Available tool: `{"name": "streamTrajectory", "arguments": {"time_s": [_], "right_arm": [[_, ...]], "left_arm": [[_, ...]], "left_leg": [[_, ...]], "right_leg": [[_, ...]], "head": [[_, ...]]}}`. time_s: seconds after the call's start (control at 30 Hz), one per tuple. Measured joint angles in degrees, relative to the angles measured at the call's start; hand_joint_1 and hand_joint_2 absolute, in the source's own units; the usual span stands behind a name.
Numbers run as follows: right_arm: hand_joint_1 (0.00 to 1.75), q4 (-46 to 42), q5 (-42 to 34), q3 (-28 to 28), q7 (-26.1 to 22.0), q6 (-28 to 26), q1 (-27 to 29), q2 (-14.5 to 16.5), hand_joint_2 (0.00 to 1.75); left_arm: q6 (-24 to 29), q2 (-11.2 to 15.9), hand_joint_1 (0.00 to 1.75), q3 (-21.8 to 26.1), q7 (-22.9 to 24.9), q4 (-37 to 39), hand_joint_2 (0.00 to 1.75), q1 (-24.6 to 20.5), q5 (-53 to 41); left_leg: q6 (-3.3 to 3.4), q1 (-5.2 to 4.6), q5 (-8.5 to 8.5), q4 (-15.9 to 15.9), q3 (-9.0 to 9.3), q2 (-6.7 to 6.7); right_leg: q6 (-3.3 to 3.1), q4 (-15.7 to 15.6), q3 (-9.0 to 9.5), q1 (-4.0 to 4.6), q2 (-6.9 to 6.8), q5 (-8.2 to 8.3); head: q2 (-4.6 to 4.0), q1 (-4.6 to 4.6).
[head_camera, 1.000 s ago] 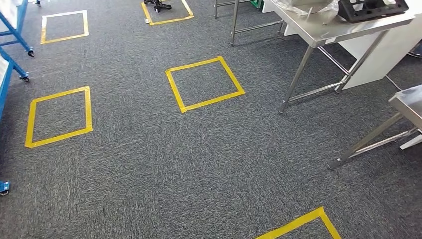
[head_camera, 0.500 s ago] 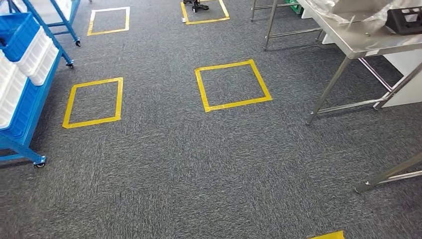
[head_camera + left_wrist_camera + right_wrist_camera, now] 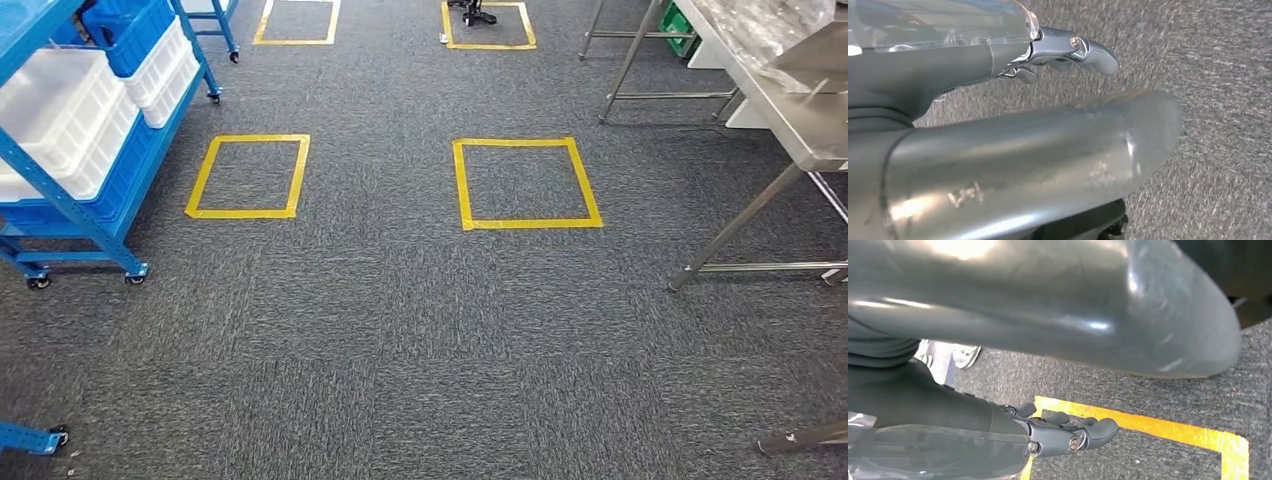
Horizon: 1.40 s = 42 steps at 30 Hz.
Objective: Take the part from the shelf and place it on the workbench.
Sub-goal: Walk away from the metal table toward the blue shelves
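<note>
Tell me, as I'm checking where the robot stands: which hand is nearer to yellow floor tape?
Right. The right hand hangs over a corner of yellow tape on the carpet; the left hand hangs over plain grey carpet, with no tape near it.

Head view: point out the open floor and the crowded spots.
Bare carpet runs wide between the blue shelf and the steel workbench, around both near yellow tape squares. Crowded: white bins fill the shelf; clear plastic covers the workbench's far end.
</note>
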Motion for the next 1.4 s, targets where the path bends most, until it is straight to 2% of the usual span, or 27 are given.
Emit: {"name": "streamTrajectory", "arguments": {"time_s": [0.07,0.13,0.2,0.27,0.33,0.4,0.47,0.5,0.53,0.57,0.63,0.7,0.77,0.8,0.83,0.87,0.93,0.97,1.0,1.03,1.07,1.13,1.2,1.23,1.3,1.33,1.4], "right_arm": [[0.0,0.0,0.0,0.0,0.0,0.0,0.0,0.0,0.0],[0.0,0.02,0.0,-0.01,0.0,0.0,0.08,-0.02,0.0],[0.0,0.05,0.0,-0.01,0.01,0.0,0.04,-0.04,0.0],[0.0,0.07,0.01,0.0,0.01,-0.02,-0.2,-0.04,0.0],[0.0,0.07,0.02,0.0,0.01,-0.01,-0.32,-0.04,0.0],[0.0,0.07,0.02,-0.01,0.01,0.04,-0.22,-0.03,0.0],[0.0,0.08,0.02,-0.01,0.01,0.06,-0.08,-0.02,0.0],[0.0,0.09,0.02,0.0,0.01,0.05,-0.06,-0.02,0.0],[0.0,0.09,0.02,0.0,0.01,0.04,-0.07,-0.02,0.0],[0.0,0.09,0.02,0.0,0.01,0.04,-0.11,-0.02,0.0],[0.0,0.08,0.02,0.01,0.01,0.04,-0.2,-0.02,0.0],[0.0,0.08,0.02,0.01,0.01,0.03,-0.25,-0.03,0.0],[0.0,0.09,0.03,0.01,0.01,0.02,-0.43,0.02,0.0],[0.0,0.09,0.03,0.03,0.01,0.02,-0.56,0.05,0.0],[0.0,0.09,0.04,0.03,0.01,0.02,-0.59,0.07,0.0],[0.0,0.09,0.04,0.04,0.01,0.01,-0.53,0.07,0.0],[0.0,0.09,0.04,0.04,0.01,0.0,-0.37,0.04,0.0],[0.0,0.09,0.04,0.05,0.01,0.0,-0.28,0.04,0.0],[0.0,0.09,0.04,0.05,0.01,0.0,-0.22,0.04,0.0],[0.0,0.09,0.04,0.05,0.01,0.0,-0.2,0.04,0.0],[0.0,0.09,0.04,0.05,0.01,0.0,-0.21,0.04,0.0],[0.0,0.09,0.04,0.05,0.01,-0.01,-0.25,0.01,0.0],[0.0,0.09,0.04,0.05,0.01,-0.02,-0.21,-0.06,0.0],[0.0,0.09,0.04,0.05,0.01,-0.02,-0.25,-0.1,0.0],[0.0,0.08,0.04,0.05,0.01,-0.02,-0.45,-0.07,0.0],[0.0,0.08,0.04,0.05,0.01,-0.01,-0.56,-0.07,0.0],[0.0,0.09,0.04,0.05,0.01,0.07,-0.54,-0.04,0.0]], "left_arm": [[-0.14,0.0,0.0,-0.05,-0.02,0.01,0.0,0.03,-0.54],[-0.3,-0.03,0.0,-0.14,-0.07,0.03,0.0,-0.04,-1.16],[-0.38,-0.06,0.0,-0.19,-0.12,0.05,0.0,-0.12,-1.44],[-0.43,-0.06,0.0,-0.2,-0.15,0.06,0.0,-0.04,-1.53],[-0.47,-0.06,0.0,-0.2,-0.15,0.06,0.0,0.02,-1.53],[-0.48,-0.05,0.0,-0.21,-0.15,0.06,0.0,-0.11,-1.53],[-0.51,-0.05,0.0,-0.22,-0.15,0.06,0.0,-0.18,-1.53],[-0.53,-0.05,0.0,-0.22,-0.15,0.06,0.0,-0.16,-1.53],[-0.53,-0.06,0.0,-0.22,-0.15,0.06,0.0,-0.13,-1.54],[-0.54,-0.06,0.0,-0.22,-0.15,0.06,0.0,-0.11,-1.54],[-0.53,-0.06,0.0,-0.25,-0.15,0.06,0.0,-0.24,-1.54],[-0.53,-0.08,0.0,-0.3,-0.16,0.06,0.0,-0.4,-1.54],[-0.53,-0.07,0.0,-0.33,-0.16,0.06,0.0,-0.33,-1.54],[-0.52,-0.07,0.0,-0.33,-0.15,0.06,0.0,-0.28,-1.54],[-0.51,-0.06,0.0,-0.33,-0.15,0.06,0.0,-0.27,-1.54],[-0.5,-0.06,0.0,-0.33,-0.14,0.06,0.0,-0.32,-1.54],[-0.49,-0.05,0.0,-0.33,-0.14,0.06,0.0,-0.45,-1.53],[-0.51,-0.04,0.0,-0.33,-0.14,0.06,0.0,-0.47,-1.53],[-0.53,-0.04,0.0,-0.33,-0.15,0.06,0.0,-0.44,-1.54],[-0.55,-0.04,0.0,-0.33,-0.15,0.06,0.0,-0.4,-1.54],[-0.57,-0.04,0.0,-0.33,-0.15,0.06,0.0,-0.36,-1.54],[-0.57,-0.08,0.0,-0.33,-0.15,0.06,0.0,-0.35,-1.54],[-0.57,-0.15,0.0,-0.34,-0.16,0.07,0.0,-0.38,-1.54],[-0.57,-0.18,0.0,-0.35,-0.16,0.08,0.0,-0.37,-1.54],[-0.59,-0.16,0.0,-0.35,-0.15,0.08,0.0,-0.27,-1.56],[-0.6,-0.14,0.0,-0.35,-0.14,0.08,0.0,-0.25,-1.56],[-0.6,-0.13,0.0,-0.37,-0.15,0.08,0.0,-0.29,-1.57]], "left_leg": [[-0.07,-0.03,0.08,0.26,-0.01,-1.63],[-0.4,-0.04,0.07,0.66,-0.26,-3.17],[-1.09,-0.02,0.24,0.94,-0.76,-4.3],[-1.91,0.06,0.61,0.9,-1.17,-5.27],[-2.43,0.0,-0.96,2.57,-2.17,-3.87],[-2.75,-0.02,-5.5,8.37,-4.53,-0.62],[-3.16,0.22,-9.64,15.33,-6.69,0.99],[-3.34,0.37,-10.35,16.78,-6.61,1.29],[-3.48,0.52,-9.99,15.86,-5.31,1.53],[-3.58,0.65,-8.85,12.64,-2.83,1.96],[-3.55,0.72,-6.52,3.8,3.2,4.28],[-3.03,0.45,-5.43,-0.43,5.74,5.87],[-2.13,0.03,-4.54,-0.57,5.17,5.08],[-1.67,0.0,-3.87,-0.76,4.82,4.61],[-1.17,-0.01,-3.13,-1.0,4.31,4.1],[-0.68,0.05,-2.28,-1.24,3.61,3.57],[0.02,-0.08,-0.7,-1.27,1.79,2.38],[0.18,-0.25,0.04,-1.19,0.82,1.67],[0.24,-0.43,0.78,-1.09,-0.15,0.94],[0.2,-0.56,1.5,-0.94,-1.15,0.15],[0.1,-0.65,2.19,-0.77,-2.2,-0.65],[-0.24,-0.75,3.43,-0.23,-4.07,-2.19],[-0.75,-0.81,4.41,0.21,-5.07,-3.36],[-1.1,-0.8,4.89,0.24,-5.3,-3.87],[-1.77,-0.74,5.67,0.16,-5.61,-4.78],[-2.03,-0.74,4.98,0.73,-6.02,-4.32],[-2.51,-0.59,0.32,4.96,-7.53,-1.69]], "right_leg": [[-0.23,-4.5,1.55,-0.02,0.55,3.82],[-0.59,-12.05,4.57,-0.06,2.87,7.8],[-0.88,-15.25,5.66,0.06,4.26,9.21],[-1.36,-15.44,5.46,0.11,3.17,9.69],[-2.31,-16.03,5.2,-0.03,1.63,10.43],[-3.04,-16.36,4.54,0.1,-0.1,11.15],[-3.17,-16.29,3.56,0.39,-1.82,11.73],[-3.1,-16.21,3.03,0.47,-2.71,12.06],[-2.99,-16.08,2.46,0.52,-3.56,12.39],[-2.83,-15.9,1.9,0.52,-4.36,12.71],[-2.36,-15.4,1.2,0.59,-5.68,13.22],[-1.63,-15.11,1.15,0.51,-6.74,13.74],[-0.79,-15.31,1.31,0.18,-7.7,14.5],[-0.35,-15.27,1.25,-0.05,-7.41,14.5],[-0.03,-14.68,0.98,-0.22,-6.2,13.48],[0.2,-12.96,0.38,-0.3,-4.42,11.33],[0.22,-6.37,-1.46,-0.3,-0.93,5.2],[0.11,-2.74,-2.23,-0.21,-0.24,2.95],[-0.06,-0.34,-2.39,-0.1,0.01,2.01],[-0.31,0.2,-1.64,0.03,0.13,2.28],[-0.63,-1.63,0.32,0.17,0.35,3.47],[-1.53,-9.87,6.52,0.41,2.36,5.34],[-2.05,-16.09,10.58,0.6,4.53,5.41],[-2.22,-17.16,11.09,0.75,4.93,5.15],[-2.62,-17.38,10.67,0.73,3.59,5.96],[-3.06,-17.51,10.27,0.63,2.77,6.58],[-3.63,-17.85,9.03,0.37,0.87,7.99]], "head": [[0.0,0.01],[0.0,0.04],[-0.01,0.05],[-0.01,0.03],[-0.01,-0.15],[-0.01,-0.52],[-0.01,-0.71],[-0.01,-0.71],[-0.01,-0.71],[-0.01,-0.71],[0.0,-0.69],[-0.01,-0.56],[0.0,-0.34],[0.0,-0.29],[0.0,-0.22],[0.0,-0.11],[0.0,0.14],[0.0,0.26],[0.0,0.27],[0.0,0.26],[0.0,0.26],[0.0,0.27],[0.0,0.27],[0.0,0.32],[0.0,0.46],[0.0,0.34],[0.0,-0.07]]}}
